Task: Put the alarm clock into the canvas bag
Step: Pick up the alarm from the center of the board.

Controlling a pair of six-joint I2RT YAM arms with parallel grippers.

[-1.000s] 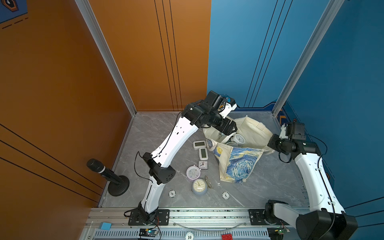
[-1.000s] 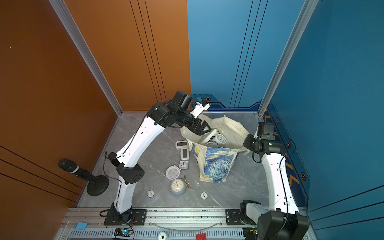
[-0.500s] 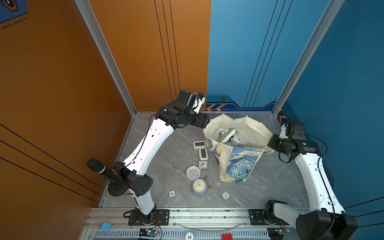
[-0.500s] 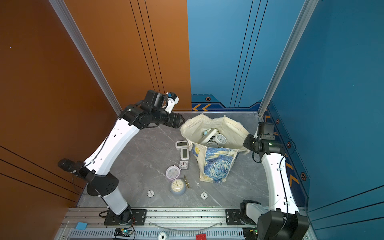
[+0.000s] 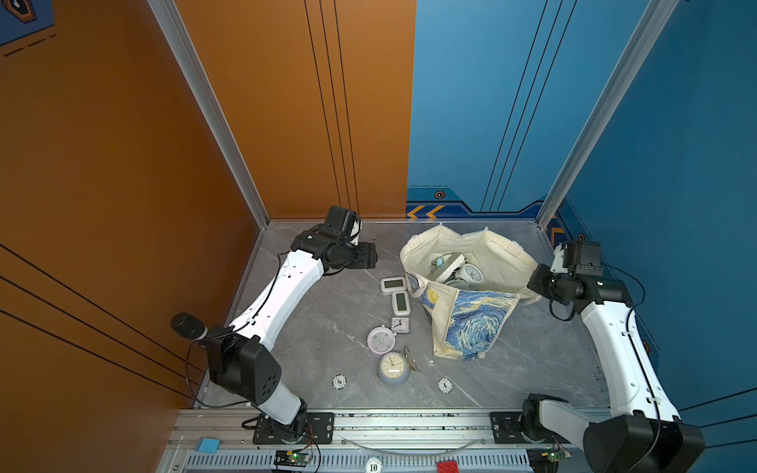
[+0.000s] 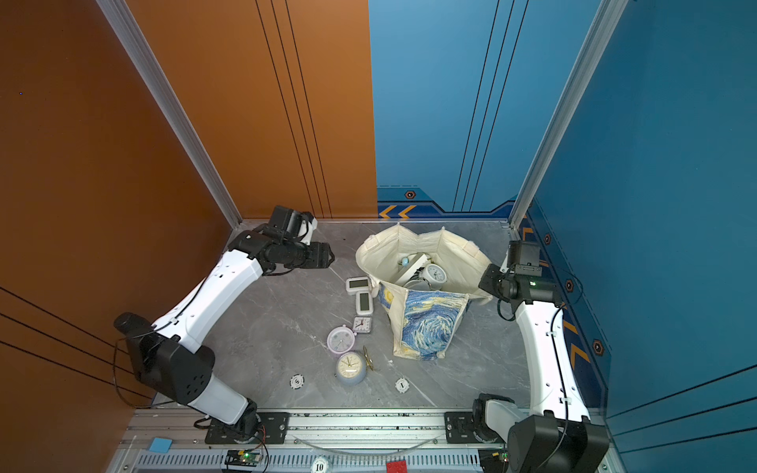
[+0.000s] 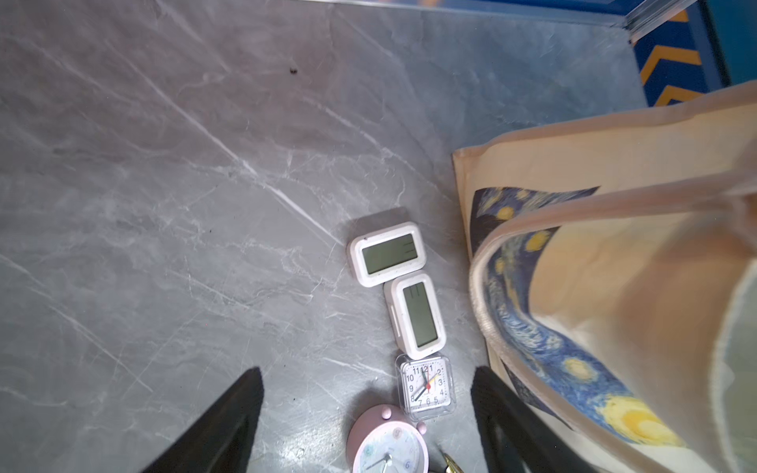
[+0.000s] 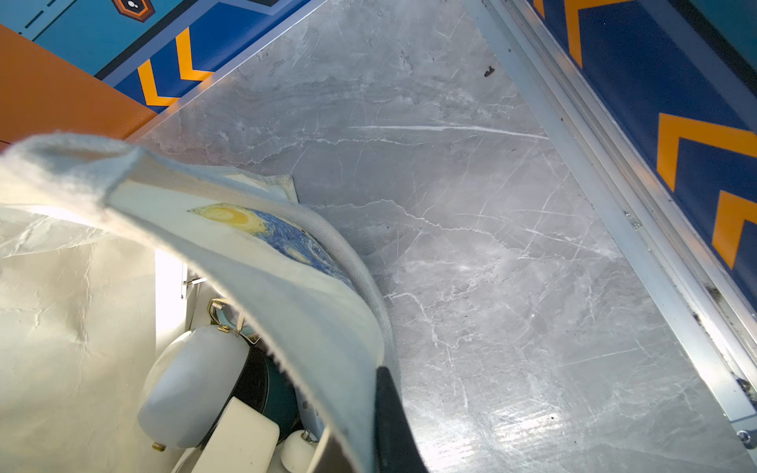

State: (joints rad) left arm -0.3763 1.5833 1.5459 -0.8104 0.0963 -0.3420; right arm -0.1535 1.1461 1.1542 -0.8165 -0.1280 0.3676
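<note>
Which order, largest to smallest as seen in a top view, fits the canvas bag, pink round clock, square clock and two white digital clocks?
1. canvas bag
2. pink round clock
3. farther digital clock and nearer digital clock: look alike, so tied
4. square clock

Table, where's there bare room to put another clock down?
Bare: the wide table patch between the left arm and the clock row; also between the canvas bag and the right arm. Crowded: clocks hug the bag's side.
</note>
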